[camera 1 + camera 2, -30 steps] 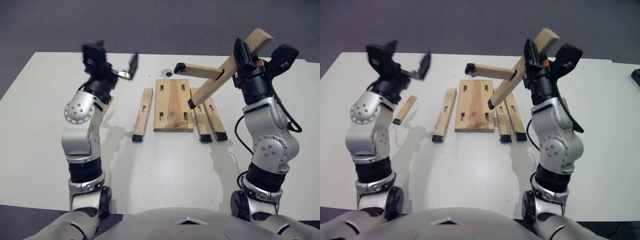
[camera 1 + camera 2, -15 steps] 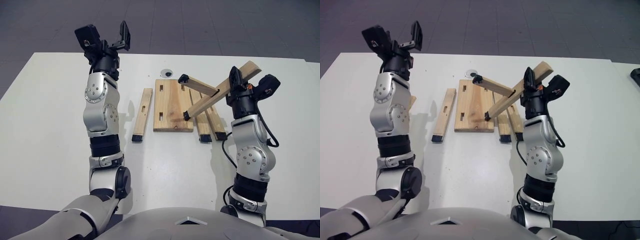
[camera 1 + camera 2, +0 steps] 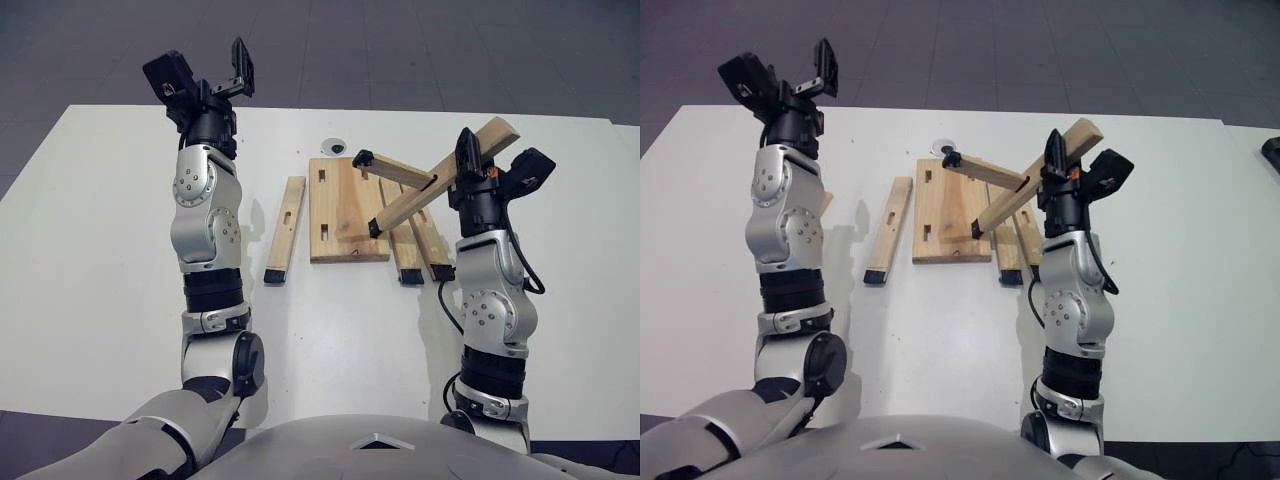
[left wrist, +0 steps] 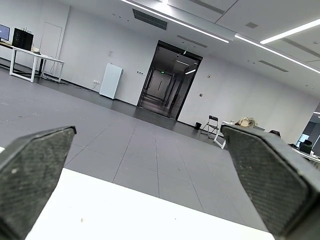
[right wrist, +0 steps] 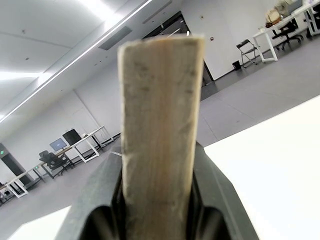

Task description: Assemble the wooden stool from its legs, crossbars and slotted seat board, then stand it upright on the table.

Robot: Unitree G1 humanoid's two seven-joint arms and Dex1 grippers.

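The seat board (image 3: 345, 210) lies flat mid-surface with its four slots facing up. Slanting over its right edge is the held leg (image 3: 410, 205), black-capped joining end lowest, and we cannot tell whether that end touches the board. A crossbar (image 3: 395, 168) already juts from this leg toward the far side of the board. The right end effector (image 3: 470, 160) is clamped on the leg near its bare upper end, and the wrist view shows the wood seated squarely between the pads. We judge the step in hand to be bringing this sub-assembly to a slot, so we should first tilt the leg upright, as the end that mates already faces the board. Then we line it up over one slot and lower it straight, without dragging the board sideways. The left end effector (image 3: 205, 75) hangs high over the far left of the surface (image 3: 90, 230), fingers (image 4: 35, 170) spread wide. It could well come down to pin the board. A loose leg (image 3: 285, 228) lies just left of the board and two legs (image 3: 415, 245) lie just right, under the held piece, so we must not sweep them.
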